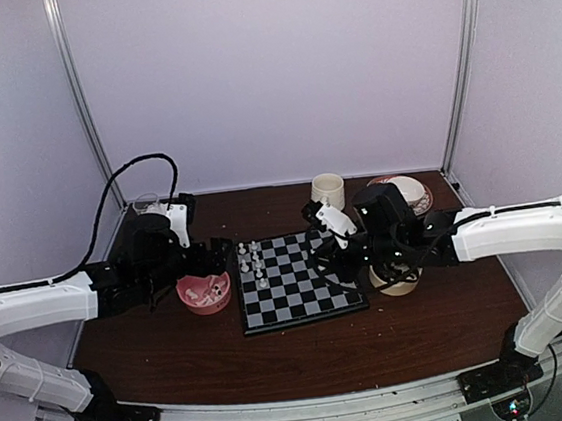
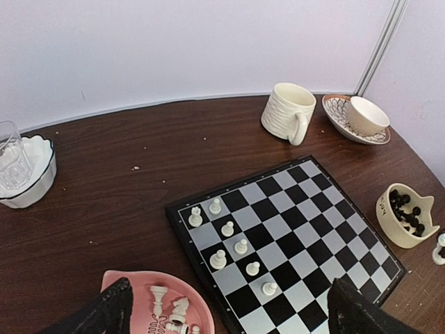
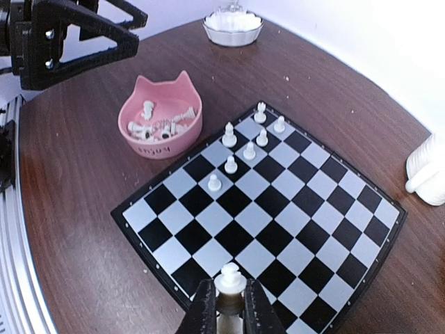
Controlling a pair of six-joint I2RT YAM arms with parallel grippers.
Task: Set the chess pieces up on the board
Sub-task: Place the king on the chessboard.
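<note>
The board [image 1: 305, 293] [image 2: 306, 229] [image 3: 278, 209] lies mid-table with several white chess pieces [image 2: 240, 246] [image 3: 249, 150] [image 1: 256, 263] standing in its left columns. More white pieces [image 2: 170, 306] [image 3: 156, 125] lie in a pink cat-ear bowl [image 1: 192, 302] [image 2: 115, 282] [image 3: 149, 147]. My left gripper [image 1: 220, 255] [image 2: 229, 321] hangs open over the bowl and the board's left edge, empty. My right gripper [image 1: 321, 252] [image 3: 229, 314] is shut on a white crowned piece [image 3: 229, 282], held upright above the board's right side. Black pieces [image 2: 407, 212] fill a cream bowl [image 2: 393, 233].
A ribbed cream mug [image 1: 327, 191] [image 2: 288, 111] and a patterned plate [image 1: 422, 196] [image 2: 334, 115] holding a cup [image 2: 368, 115] stand behind the board. A glass [image 2: 10, 156] sits in a white scalloped bowl [image 2: 35, 188] [image 3: 233, 31] at the back left.
</note>
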